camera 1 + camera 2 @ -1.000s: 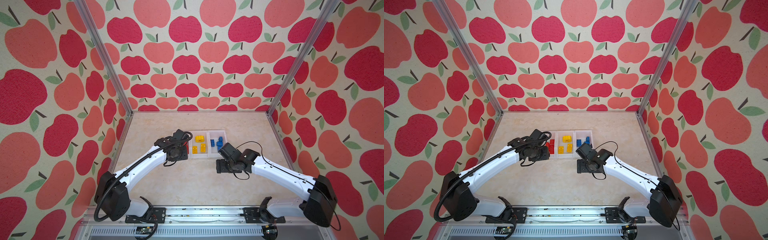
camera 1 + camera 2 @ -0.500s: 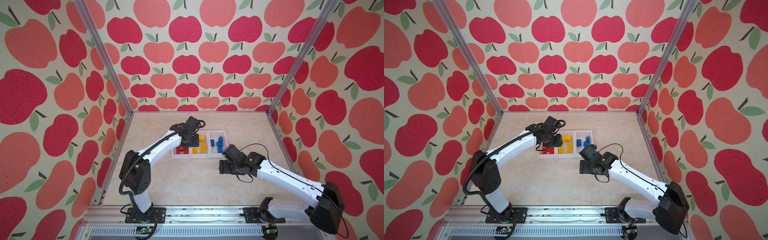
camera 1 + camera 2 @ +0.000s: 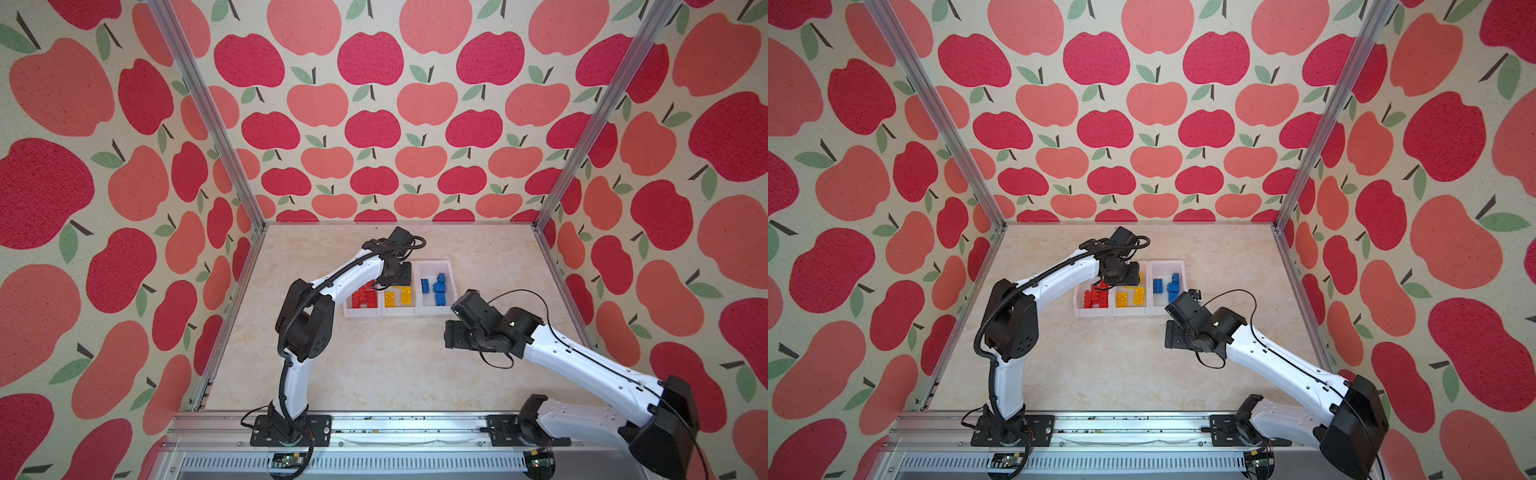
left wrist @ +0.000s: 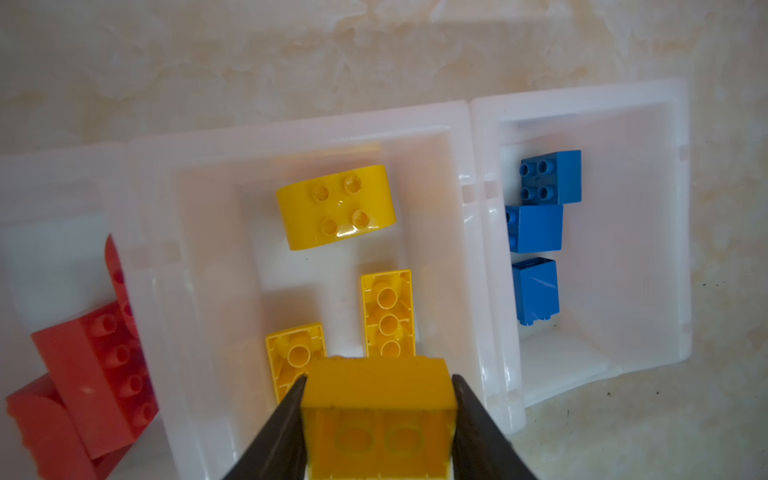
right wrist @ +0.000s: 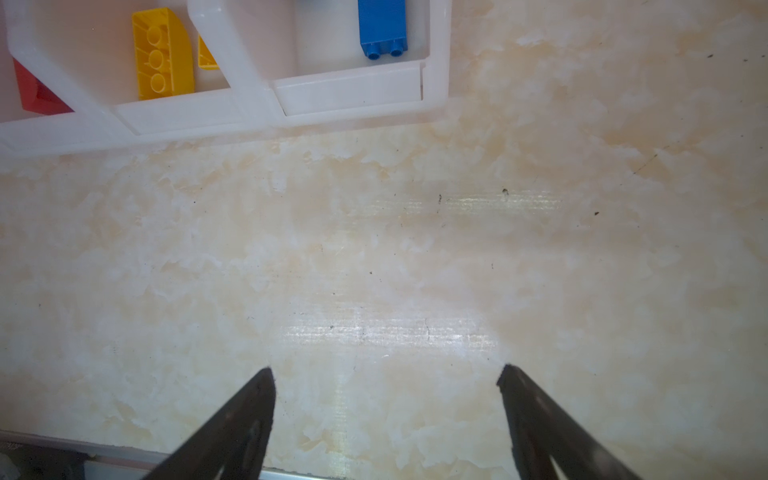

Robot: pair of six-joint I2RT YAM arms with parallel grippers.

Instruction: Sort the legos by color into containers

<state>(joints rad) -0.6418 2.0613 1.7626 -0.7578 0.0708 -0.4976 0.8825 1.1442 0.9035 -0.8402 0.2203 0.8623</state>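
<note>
Clamped between the tips of my left claw is a yellow brick, held by its sides above the middle one of the containers, where three yellow legos lie. Beside it, one bin holds red legos, the other blue legos. My right claw hangs wide and empty over the table, near the blue end.
</note>
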